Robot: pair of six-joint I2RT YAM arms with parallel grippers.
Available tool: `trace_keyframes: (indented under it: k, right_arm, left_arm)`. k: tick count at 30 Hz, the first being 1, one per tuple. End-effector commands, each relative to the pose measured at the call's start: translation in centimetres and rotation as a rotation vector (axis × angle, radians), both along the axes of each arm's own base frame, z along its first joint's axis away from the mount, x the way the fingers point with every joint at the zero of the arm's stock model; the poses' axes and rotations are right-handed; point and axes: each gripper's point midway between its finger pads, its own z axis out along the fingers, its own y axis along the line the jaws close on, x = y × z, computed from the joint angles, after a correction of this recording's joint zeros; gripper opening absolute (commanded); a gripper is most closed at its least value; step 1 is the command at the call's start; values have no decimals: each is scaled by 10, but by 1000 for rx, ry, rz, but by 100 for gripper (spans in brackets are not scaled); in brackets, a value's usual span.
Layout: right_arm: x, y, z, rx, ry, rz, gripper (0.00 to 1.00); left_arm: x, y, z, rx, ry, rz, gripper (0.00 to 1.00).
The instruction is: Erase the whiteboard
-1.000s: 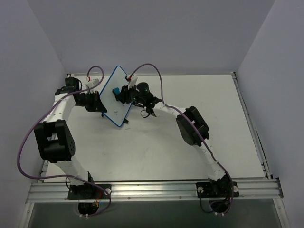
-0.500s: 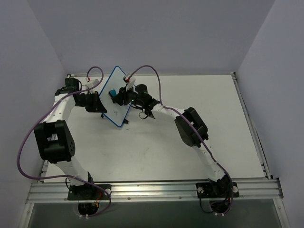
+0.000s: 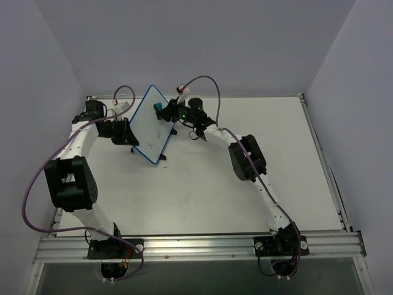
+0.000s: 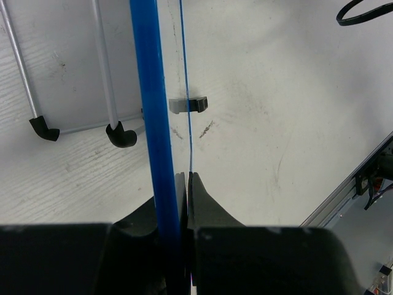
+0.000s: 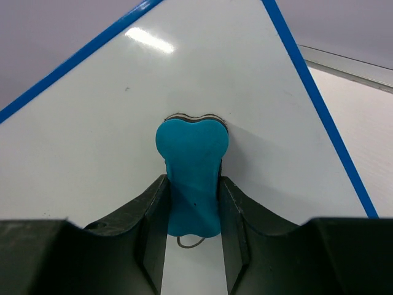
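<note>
The whiteboard (image 3: 149, 125) stands tilted up off the table (image 3: 276, 129) at its far left, gripped by one edge. The left gripper (image 4: 184, 179) is pinched narrow on that edge, its jaws pressed to either side of the blue frame (image 4: 150, 110). The board's two black feet (image 4: 120, 136) show beyond the edge in the left wrist view. The right gripper (image 5: 191, 187) is closed on a teal eraser (image 5: 191, 157), whose head lies flat against the white face near the board's upper corner. Judged from this, the wiping is under way but not finished. The upper part of the face around the eraser looks clean in the right wrist view. The top view shows small black marks (image 3: 158, 133) lower down, one near the middle and another closer to the bottom edge. A thin dark squiggle (image 5: 190, 241) also shows just below the eraser between the fingers. What seems left is to bring the eraser down over those marks while the board is held firm. The marks are too small to read as letters or numbers. No brand or label can be made out on the board, the eraser or the arms.
</note>
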Motion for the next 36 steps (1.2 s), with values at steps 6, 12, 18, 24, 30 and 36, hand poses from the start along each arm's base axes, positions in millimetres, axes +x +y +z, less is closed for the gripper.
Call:
trace_keyframes:
  k: [6,12,18,24,30,36]
  right_arm:
    - [-19,-7,-59,-58,125,-38,0]
    - [-73,13,-57,9,113,72,0]
    - [-125,28,-32,79,48,168,0]
    - [-177,41,-27,84,-3,231,0]
    - [-207,53,-25,116,-41,273,0]
    - [-164,43,-38,60,-10,122,0]
  left_arm:
    - [-32,-29,-5,-5,27,-168,2]
    - [-33,-30,-4,-4,23,-167,2]
    - [-32,-29,-5,-3,24,-164,2]
    - [-32,-29,-3,-3,21,-163,2]
    - [-32,-29,-5,-4,23,-162,2]
    - [-33,-29,-3,-6,18,-163,2]
